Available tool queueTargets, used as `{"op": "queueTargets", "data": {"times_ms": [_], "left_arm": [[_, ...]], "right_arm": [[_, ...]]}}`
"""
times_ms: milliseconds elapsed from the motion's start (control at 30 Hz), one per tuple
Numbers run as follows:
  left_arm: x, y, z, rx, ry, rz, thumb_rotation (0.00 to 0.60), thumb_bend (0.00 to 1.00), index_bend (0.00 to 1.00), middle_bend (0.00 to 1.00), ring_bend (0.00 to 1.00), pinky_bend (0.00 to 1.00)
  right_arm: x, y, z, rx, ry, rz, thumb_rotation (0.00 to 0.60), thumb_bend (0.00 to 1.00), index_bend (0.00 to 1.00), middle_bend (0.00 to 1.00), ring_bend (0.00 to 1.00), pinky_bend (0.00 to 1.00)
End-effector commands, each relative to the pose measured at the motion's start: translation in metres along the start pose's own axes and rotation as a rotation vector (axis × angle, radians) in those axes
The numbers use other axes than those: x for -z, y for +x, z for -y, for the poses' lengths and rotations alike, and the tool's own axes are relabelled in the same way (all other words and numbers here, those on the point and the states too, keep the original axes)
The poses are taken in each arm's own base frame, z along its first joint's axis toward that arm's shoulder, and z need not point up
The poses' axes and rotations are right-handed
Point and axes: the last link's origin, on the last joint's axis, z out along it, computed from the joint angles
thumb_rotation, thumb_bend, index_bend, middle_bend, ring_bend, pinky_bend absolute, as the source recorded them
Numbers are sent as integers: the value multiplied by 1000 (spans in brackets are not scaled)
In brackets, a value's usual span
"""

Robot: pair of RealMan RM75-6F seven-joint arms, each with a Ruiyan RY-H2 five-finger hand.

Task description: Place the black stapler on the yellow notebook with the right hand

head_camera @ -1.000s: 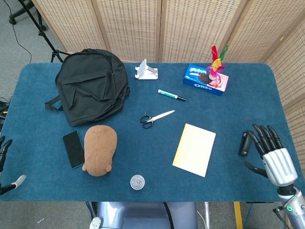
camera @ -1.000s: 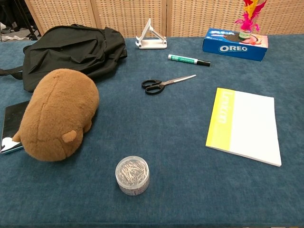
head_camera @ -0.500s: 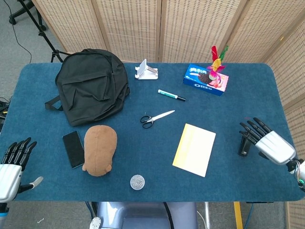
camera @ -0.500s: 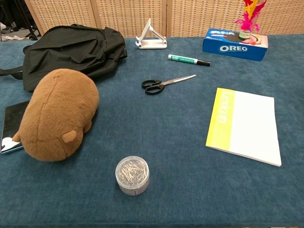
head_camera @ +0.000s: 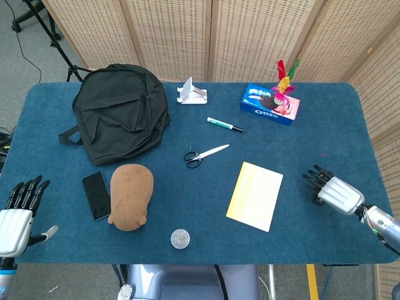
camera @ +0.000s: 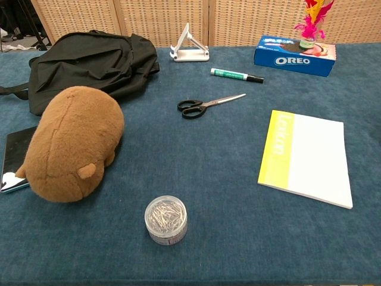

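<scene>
Right robot hand (head_camera: 333, 192) low over surface (head_camera: 187, 187), right of yellow notebook (head_camera: 255, 195); fingers covering stapler, grip unclear. Left robot hand (head_camera: 17, 212) spread, empty.

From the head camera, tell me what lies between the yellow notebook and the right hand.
Only bare blue table separates the yellow notebook from the right hand, as the head view shows.
</scene>
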Motion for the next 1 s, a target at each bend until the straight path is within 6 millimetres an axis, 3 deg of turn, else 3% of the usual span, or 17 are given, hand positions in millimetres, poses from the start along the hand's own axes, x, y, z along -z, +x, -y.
{"op": "queueTargets", "data": {"times_ms": [33, 333, 633, 800, 1000], "left_arm": [[0, -1, 0, 2, -2, 2, 600, 0, 0, 0, 0, 0], [-3, -3, 1, 3, 5, 16, 600, 0, 0, 0, 0, 0], [-7, 0, 2, 19, 13, 14, 600, 0, 0, 0, 0, 0], [-6, 4, 2, 34, 11, 4, 600, 0, 0, 0, 0, 0], [-3, 9, 1, 54, 0, -6, 600, 0, 0, 0, 0, 0]], "right_arm": [[-5, -1, 2, 8, -5, -3, 600, 182, 309, 170, 50, 62], [-19, -2, 5, -15, -46, -4, 600, 423, 519, 447, 301, 295], [-25, 7, 6, -29, -90, -91, 600, 481, 545, 492, 359, 338], [-21, 27, 4, -5, -75, -216, 600, 501, 548, 495, 364, 338], [-22, 70, -1, 43, -9, -449, 600, 507, 549, 496, 365, 338]]}}
